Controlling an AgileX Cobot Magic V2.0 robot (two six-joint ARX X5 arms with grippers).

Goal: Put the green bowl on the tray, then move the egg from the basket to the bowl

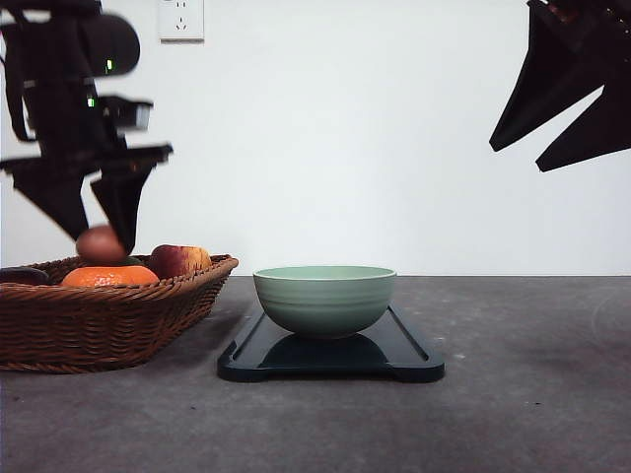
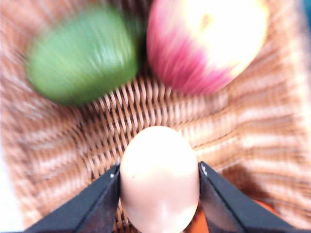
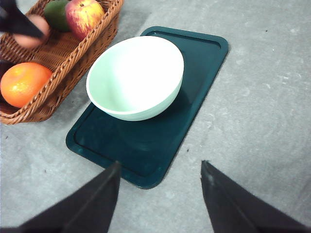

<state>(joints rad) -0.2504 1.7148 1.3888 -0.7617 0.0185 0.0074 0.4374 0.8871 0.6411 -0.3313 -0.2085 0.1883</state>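
We see the wicker basket (image 1: 118,315) at the left, apple (image 1: 179,260) and orange (image 1: 108,277) inside, beside the black tray (image 1: 409,357), whose flat bed steadies the green bowl (image 1: 324,299) already seated on it. Our left gripper (image 1: 102,239) is clenched on the egg (image 1: 101,242), held just above the basket, probably to clear its rim. Our right gripper (image 3: 160,170) hangs high, fingers spread and empty, apparently out of the way.

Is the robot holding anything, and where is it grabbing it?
Yes. The left end effector pinches the egg by its two sides. The right end effector is open and holds nothing.
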